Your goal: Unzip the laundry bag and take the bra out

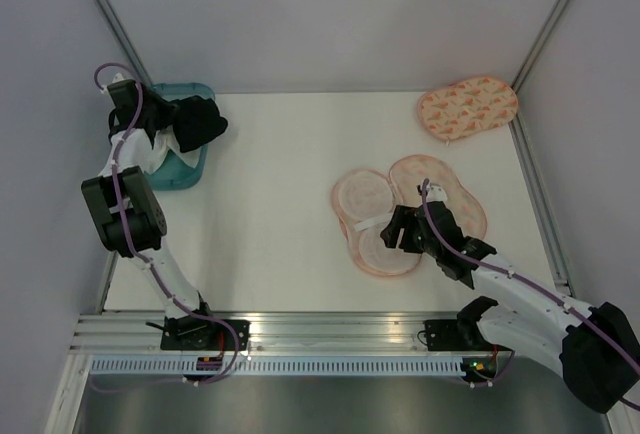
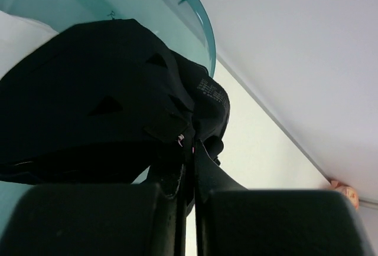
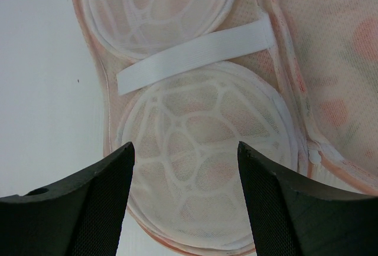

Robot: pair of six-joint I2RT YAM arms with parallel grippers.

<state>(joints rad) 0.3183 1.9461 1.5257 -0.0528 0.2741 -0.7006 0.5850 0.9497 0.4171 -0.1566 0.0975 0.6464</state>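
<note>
The laundry bag [image 1: 365,199] lies unzipped and spread flat on the white table, right of centre. Its pale peach halves show white mesh domes and a white strap [image 3: 195,55]. My right gripper [image 1: 395,229] hovers just over its near lobe, open and empty. In the right wrist view the gripper [image 3: 186,156] frames one mesh dome [image 3: 201,126]. The black bra [image 1: 198,122] hangs bunched from my left gripper [image 1: 172,126] over the teal basket at the far left. In the left wrist view the gripper [image 2: 192,150] is shut on the bra [image 2: 94,102].
The teal basket [image 1: 190,179] stands at the table's far left corner with a white cloth [image 1: 158,154] in it; its rim shows in the left wrist view [image 2: 195,14]. A second, closed peach pouch [image 1: 468,106] lies at the far right corner. Grey walls enclose the table.
</note>
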